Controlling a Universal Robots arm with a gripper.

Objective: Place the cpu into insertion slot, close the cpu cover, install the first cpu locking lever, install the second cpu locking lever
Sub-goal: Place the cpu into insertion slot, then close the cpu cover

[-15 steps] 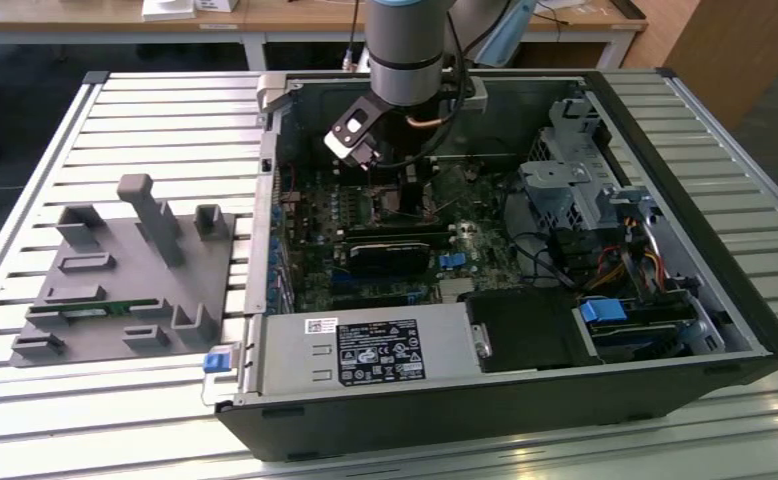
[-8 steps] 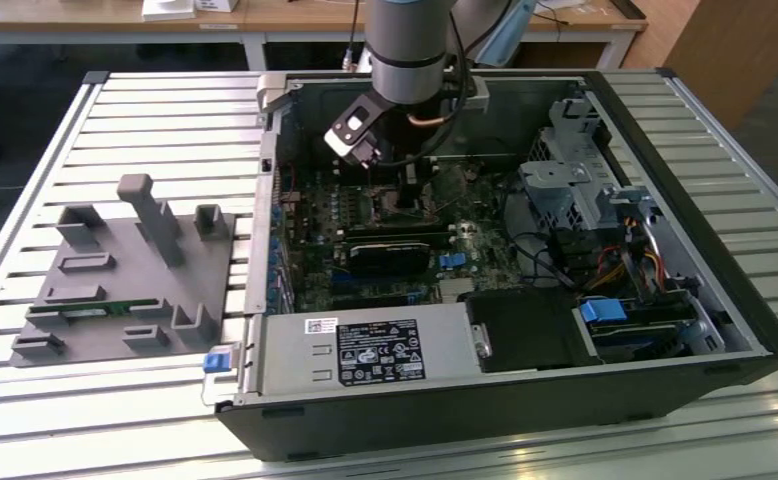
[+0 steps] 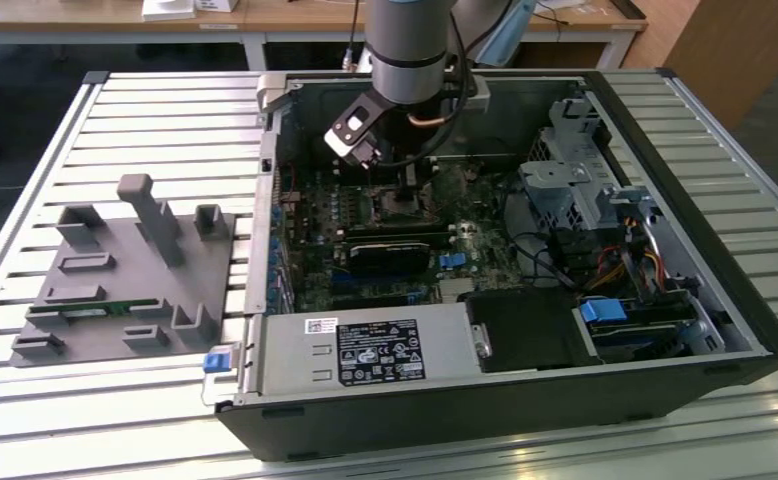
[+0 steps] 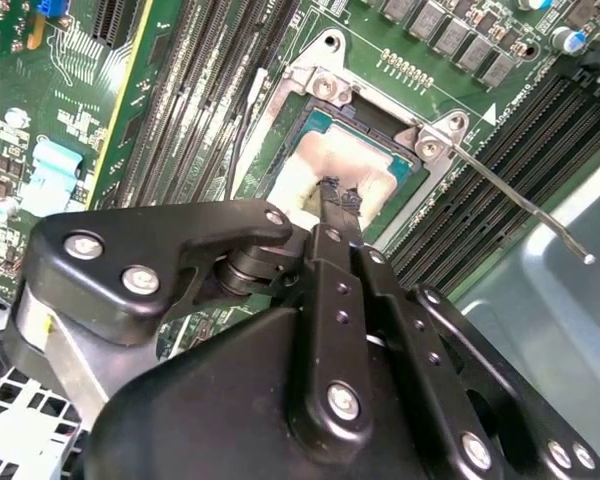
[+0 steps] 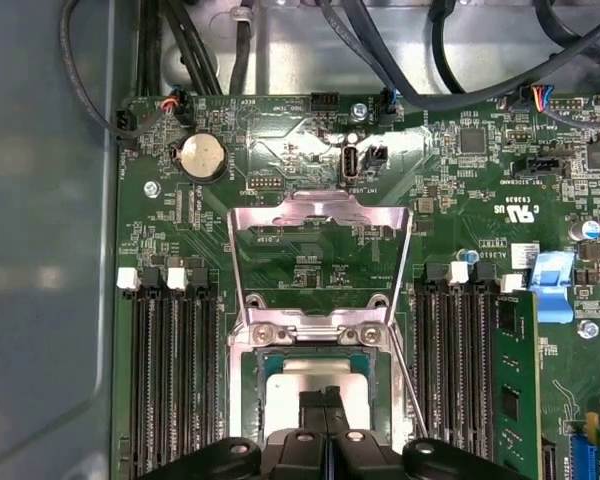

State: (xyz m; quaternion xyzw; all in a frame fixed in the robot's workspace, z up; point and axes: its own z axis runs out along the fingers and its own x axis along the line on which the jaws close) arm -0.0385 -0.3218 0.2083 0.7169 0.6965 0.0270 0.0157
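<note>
Slatted desk [image 3: 42, 130] with open computer case [image 3: 496, 415], grey square cpu [image 5: 315, 372] in its slot [image 5: 252, 345], clenched hand [image 5: 325, 400] right over it.

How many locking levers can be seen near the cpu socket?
1. A thin locking lever runs from a corner of the cpu socket out over the memory slots. Another one may be hidden behind the gripper.

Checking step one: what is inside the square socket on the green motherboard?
The flat silver-grey square cpu lies in the square socket; the thin metal-frame cpu cover is swung open. The black gripper hides part of the chip, so full seating cannot be seen.
</note>
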